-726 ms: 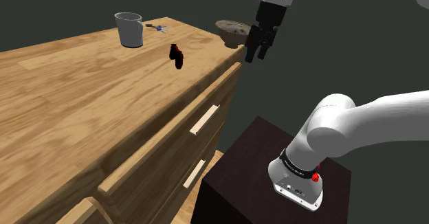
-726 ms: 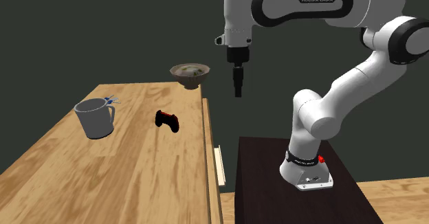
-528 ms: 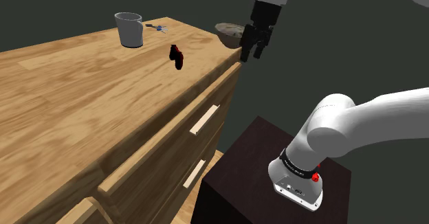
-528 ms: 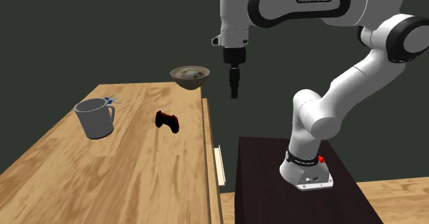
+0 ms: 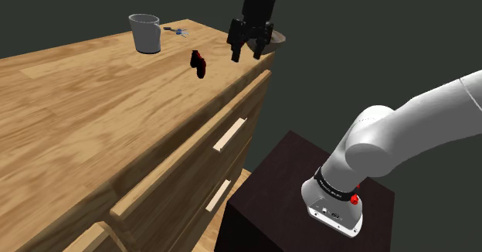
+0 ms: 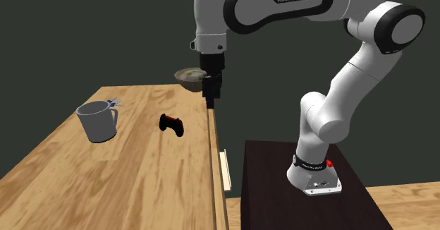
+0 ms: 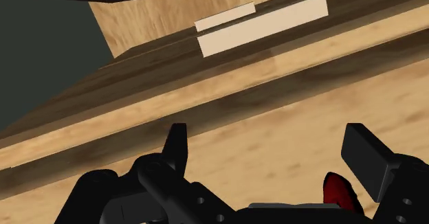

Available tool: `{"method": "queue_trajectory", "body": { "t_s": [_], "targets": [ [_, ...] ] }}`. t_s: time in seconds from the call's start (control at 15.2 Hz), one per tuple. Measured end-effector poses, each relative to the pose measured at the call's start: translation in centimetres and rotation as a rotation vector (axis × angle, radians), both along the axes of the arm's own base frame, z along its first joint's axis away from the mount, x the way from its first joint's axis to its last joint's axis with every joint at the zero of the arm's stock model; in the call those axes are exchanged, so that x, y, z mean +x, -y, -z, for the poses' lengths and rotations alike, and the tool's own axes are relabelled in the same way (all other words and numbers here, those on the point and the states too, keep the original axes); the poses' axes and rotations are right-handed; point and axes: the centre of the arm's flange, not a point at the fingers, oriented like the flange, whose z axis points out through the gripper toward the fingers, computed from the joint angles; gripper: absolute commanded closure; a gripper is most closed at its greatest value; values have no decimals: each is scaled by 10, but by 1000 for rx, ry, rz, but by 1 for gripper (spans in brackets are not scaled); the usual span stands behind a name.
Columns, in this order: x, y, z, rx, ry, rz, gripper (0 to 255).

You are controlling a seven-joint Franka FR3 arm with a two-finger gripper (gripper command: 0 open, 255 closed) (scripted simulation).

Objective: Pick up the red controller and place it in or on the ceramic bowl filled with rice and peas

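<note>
**Gripper empty above the dresser edge; controller not yet grasped**

The gripper [image 5: 249,55] hangs over the front edge of the wooden dresser top [image 5: 93,111]. It sits between the red and black controller [image 5: 200,63] and the bowl [image 5: 276,38]. In the wrist view its fingers [image 7: 177,137] stand well apart with bare wood between their tips, so nothing is held.

The controller lies free on the dresser top, near the gripper on the shoulder view's left and apart from it. A red part of it [image 7: 340,188] shows close beside one finger's base, on the inner side. The bowl stands at the far corner of the top, close behind the hand in the shoulder view. A grey mug [image 5: 145,32] stands further back, well clear.

Risks, in my judgement:

- **Misaligned grasp:** the controller is off to one side of the fingers. A descent from here would land on wood or catch one grip lobe, pushing the controller aside.
- **Unstable hold:** the body is lobed and uneven. A pinch on one lobe could let it pivot or slip during the lift.
- **Bowl strike:** the bowl sits near the corner and close to the hand. A careless swing could nudge it toward the edge.
- **Placement:** a release off the bowl's centre could send the controller off the rim and onto the floor.
</note>
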Motion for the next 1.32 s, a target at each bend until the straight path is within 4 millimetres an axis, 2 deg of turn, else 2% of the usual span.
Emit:
{"method": "queue_trajectory", "body": {
  "t_s": [0.2,0.66,1.19,1.32],
  "targets": [
    [29,-25,-1,-15,2,34,0],
    [114,-62,5,-47,8,114,0],
    [120,-69,41,-50,8,123,0],
    [120,-69,45,-50,8,123,0]
  ]
}}
